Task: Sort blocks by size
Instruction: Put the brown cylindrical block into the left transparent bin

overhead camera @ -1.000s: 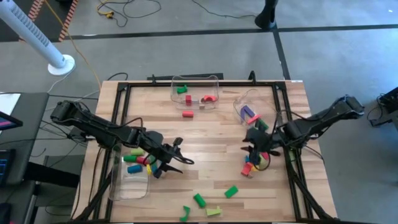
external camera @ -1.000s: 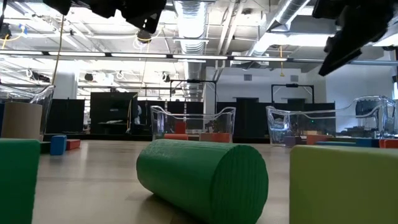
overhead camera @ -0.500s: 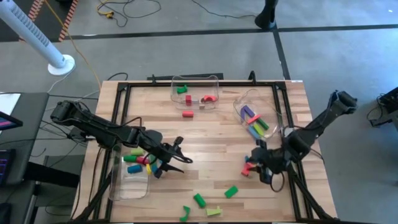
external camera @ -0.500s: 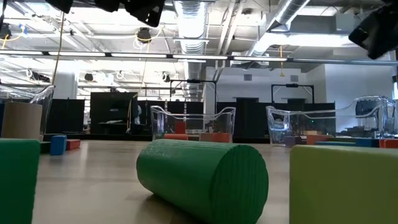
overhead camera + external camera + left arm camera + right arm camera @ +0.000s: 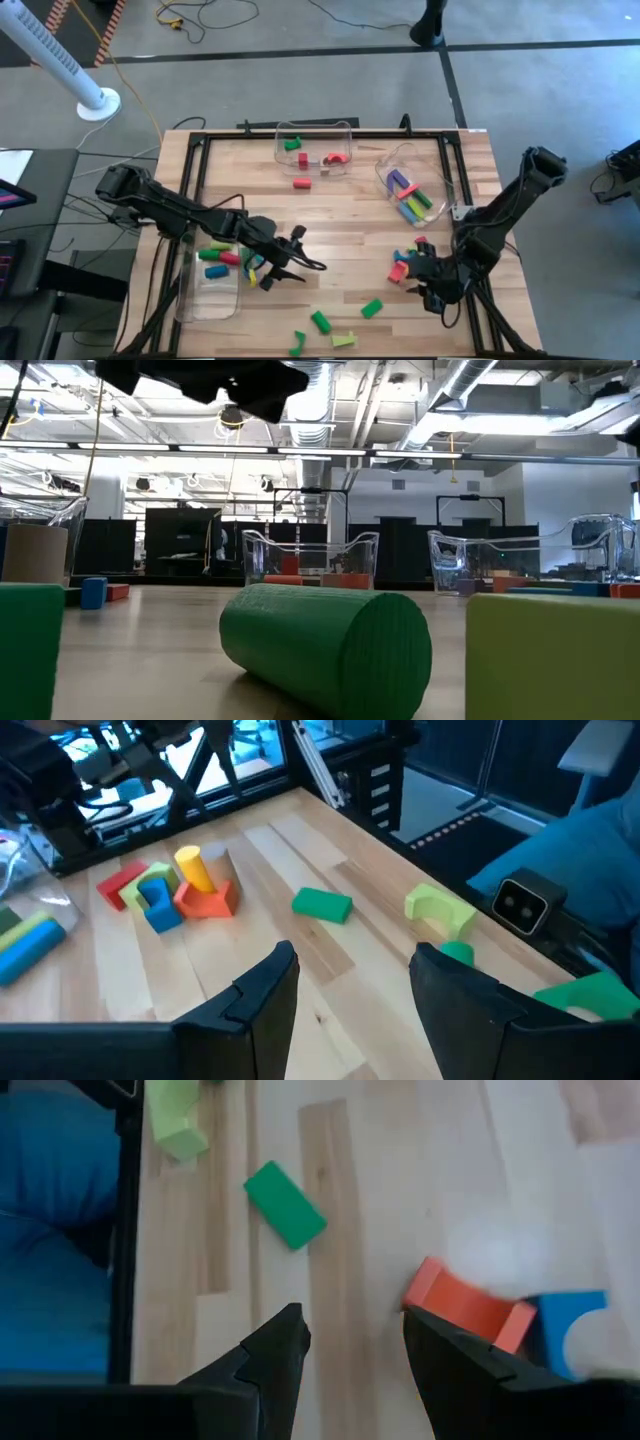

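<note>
Loose blocks lie toward the table's near edge: a green block (image 5: 371,308), a green cylinder (image 5: 320,322) and a lime arch (image 5: 343,340). A small cluster of red, blue and yellow blocks (image 5: 404,266) lies right of centre. My left gripper (image 5: 305,255) hovers open left of centre and points toward the cluster (image 5: 170,890). My right gripper (image 5: 424,288) hangs open just near-side of the cluster, between it and the green block (image 5: 285,1204). An orange block (image 5: 468,1312) of the cluster lies beside its fingers. Neither gripper holds anything.
Three clear bins stand on the table: one at the far middle (image 5: 313,150), one at the right (image 5: 410,185) holding coloured bars, one at the left (image 5: 210,272) with several blocks. A red block (image 5: 302,183) lies before the far bin. A black frame edges the table.
My right gripper has swung from above the cluster toward the table's near edge, sinking a little and tipping further down; it stays open. My left gripper has reached slightly toward the table's right and down, still open. No block has moved.
</note>
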`<action>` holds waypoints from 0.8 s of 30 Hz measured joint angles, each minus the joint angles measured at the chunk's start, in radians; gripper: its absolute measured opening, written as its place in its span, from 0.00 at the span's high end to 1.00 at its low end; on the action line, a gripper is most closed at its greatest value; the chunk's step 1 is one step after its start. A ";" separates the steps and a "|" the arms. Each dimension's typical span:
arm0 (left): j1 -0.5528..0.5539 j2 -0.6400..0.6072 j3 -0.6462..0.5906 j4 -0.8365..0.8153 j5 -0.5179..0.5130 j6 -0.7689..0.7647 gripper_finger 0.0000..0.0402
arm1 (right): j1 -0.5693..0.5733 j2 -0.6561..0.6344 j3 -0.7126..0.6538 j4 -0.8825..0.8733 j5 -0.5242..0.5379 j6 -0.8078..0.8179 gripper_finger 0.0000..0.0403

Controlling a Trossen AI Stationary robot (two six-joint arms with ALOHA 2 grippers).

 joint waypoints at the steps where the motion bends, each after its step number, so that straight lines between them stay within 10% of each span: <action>1: 0.002 0.007 0.009 -0.002 0.000 0.006 0.54 | 0.014 0.000 0.000 0.001 -0.004 0.025 0.52; 24: 0.030 0.014 0.025 -0.074 -0.001 -0.004 0.54 | 0.072 0.282 0.000 -0.059 -0.024 0.405 0.59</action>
